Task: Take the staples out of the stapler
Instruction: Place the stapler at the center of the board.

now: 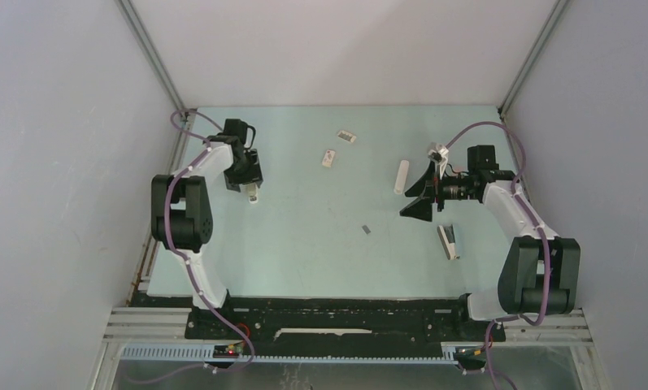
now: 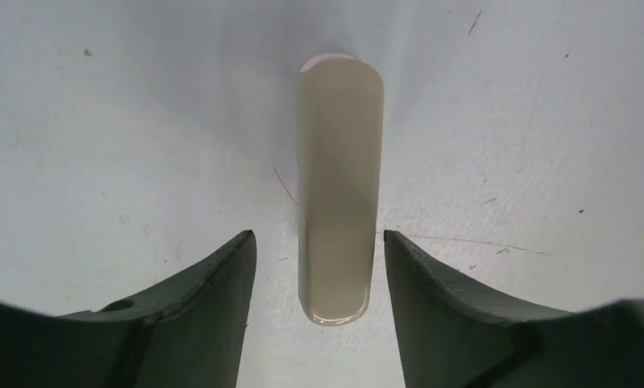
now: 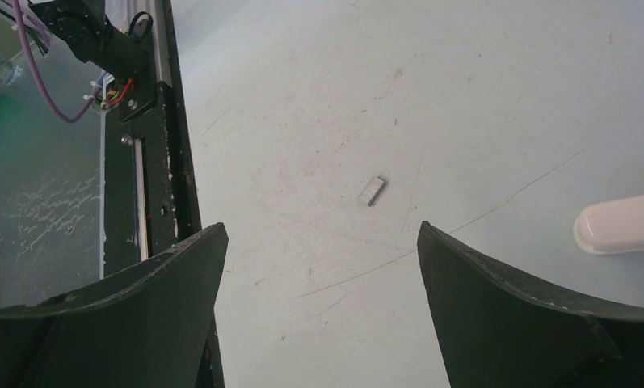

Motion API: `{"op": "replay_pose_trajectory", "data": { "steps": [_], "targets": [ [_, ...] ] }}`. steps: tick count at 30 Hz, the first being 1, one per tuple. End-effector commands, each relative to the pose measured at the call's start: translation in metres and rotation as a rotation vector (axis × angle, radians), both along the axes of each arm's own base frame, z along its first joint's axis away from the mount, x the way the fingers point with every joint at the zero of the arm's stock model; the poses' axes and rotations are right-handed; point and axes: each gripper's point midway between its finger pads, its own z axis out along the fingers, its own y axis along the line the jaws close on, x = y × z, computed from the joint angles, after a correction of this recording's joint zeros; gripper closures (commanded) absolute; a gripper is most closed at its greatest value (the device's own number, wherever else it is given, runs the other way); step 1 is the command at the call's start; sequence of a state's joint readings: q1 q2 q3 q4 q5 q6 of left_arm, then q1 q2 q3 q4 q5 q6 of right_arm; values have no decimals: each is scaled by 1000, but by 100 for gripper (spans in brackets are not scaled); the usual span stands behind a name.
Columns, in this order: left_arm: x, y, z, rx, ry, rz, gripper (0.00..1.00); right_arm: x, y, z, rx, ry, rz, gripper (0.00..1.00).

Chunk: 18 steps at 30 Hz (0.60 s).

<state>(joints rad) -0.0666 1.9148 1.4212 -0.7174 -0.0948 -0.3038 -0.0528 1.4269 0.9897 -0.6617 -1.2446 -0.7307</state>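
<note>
Left pincer [image 2: 318,236] open, straddling the cream stapler [image 2: 338,162] lying on the counter [image 2: 100,145]; right pincer [image 3: 322,228] spread wide, a staple strip [image 3: 372,191] lying beyond its fingertips.

The pale green table [image 1: 304,260] carries a tiny grey staple strip [image 1: 367,230] near its middle, a white stapler [image 1: 402,176] behind it to the right, and a grey-and-white stapler [image 1: 448,241] near the right edge. Toward the back lie a small white box [image 1: 328,158] and, just beyond it, a small striped piece [image 1: 345,136]. A cream stapler [image 2: 338,186] lies flat at the left.
</note>
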Motion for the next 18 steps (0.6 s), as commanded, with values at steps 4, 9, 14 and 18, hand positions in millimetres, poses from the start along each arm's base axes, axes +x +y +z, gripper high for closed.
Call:
{"op": "replay_pose_trajectory", "data": {
  "steps": [4, 9, 14, 18],
  "targets": [
    [9, -3, 57, -30, -206, -50, 28, -3, -3, 18, 30, -50, -7, 3],
    [-2, -3, 80, -42, -304, -48, 15, -4, -6, 19, 22, -54, -17, 3],
    [-17, -3, 103, -54, -407, -38, 10, -5, -9, 19, 4, -58, -29, 3],
    [-29, 1, 126, -58, -498, -26, 2, -4, -12, 20, -11, -61, -48, 3]
  ]
}}
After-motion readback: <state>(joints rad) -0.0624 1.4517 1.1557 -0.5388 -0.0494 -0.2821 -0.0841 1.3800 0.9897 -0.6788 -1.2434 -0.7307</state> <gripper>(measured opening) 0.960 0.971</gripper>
